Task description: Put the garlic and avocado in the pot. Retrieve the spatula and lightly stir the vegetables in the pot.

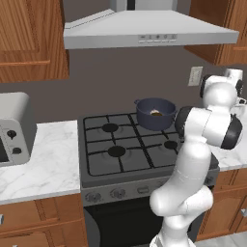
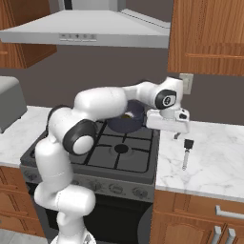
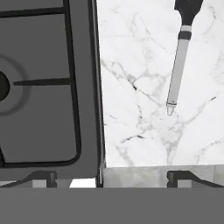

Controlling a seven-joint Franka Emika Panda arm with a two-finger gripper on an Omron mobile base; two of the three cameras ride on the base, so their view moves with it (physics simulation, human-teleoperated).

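The dark blue-grey pot [image 1: 155, 114] stands on the stove's back right burner. Two tiny pieces lie inside it: the whitish garlic [image 1: 155, 112] touching the olive-brown avocado [image 1: 158, 114]. In the right base view my arm partly covers the pot [image 2: 125, 122]. The spatula [image 2: 186, 153] lies flat on the marble counter to the right of the stove, black end toward the wall. My gripper [image 2: 174, 134] hangs open above the counter's left edge, between stove and spatula. In the hand view the spatula [image 3: 178, 65] lies ahead and to the right of the gripper [image 3: 113, 177], whose jaws stand wide apart with nothing between them.
The gas stove [image 1: 120, 144] has black grates and a row of front knobs. A grey toaster oven [image 1: 13, 128] sits on the left counter. A range hood [image 1: 144, 26] and wooden cabinets [image 2: 209, 33] hang overhead. A wall outlet [image 1: 195, 75] is behind the right counter.
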